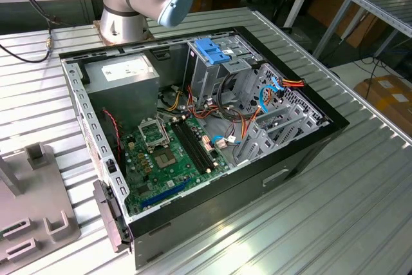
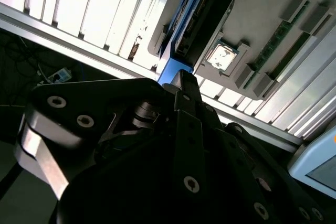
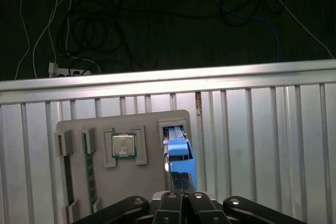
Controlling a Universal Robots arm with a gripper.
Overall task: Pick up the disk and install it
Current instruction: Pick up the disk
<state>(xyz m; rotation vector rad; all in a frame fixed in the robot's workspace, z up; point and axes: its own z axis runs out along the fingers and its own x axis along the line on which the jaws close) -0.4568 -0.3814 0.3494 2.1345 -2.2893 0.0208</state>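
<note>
At the exterior view's left a grey holder (image 1: pixel 38 191) sits on the ribbed surface (image 1: pixel 360 210), where the first wrist view shows the disk (image 3: pixel 179 153) slotted beside a processor chip (image 3: pixel 124 145), the claw (image 3: pixel 182 177) with fingers together over it, and an open computer case (image 1: pixel 290 165) to the right.

My gripper (image 3: pixel 181 182) is matt black, its links dotted with small bright metal screw heads. The disk (image 3: pixel 180 150) wears a rail of smooth light-blue plastic with a faint sheen and stands in a tray (image 3: pixel 84 121) of dull, matt grey plastic. The counter (image 3: pixel 262 145) is bare ribbed aluminium, bright and reflective, and the computer case (image 1: pixel 290 159) is black outside with dull grey sheet metal inside.
</note>
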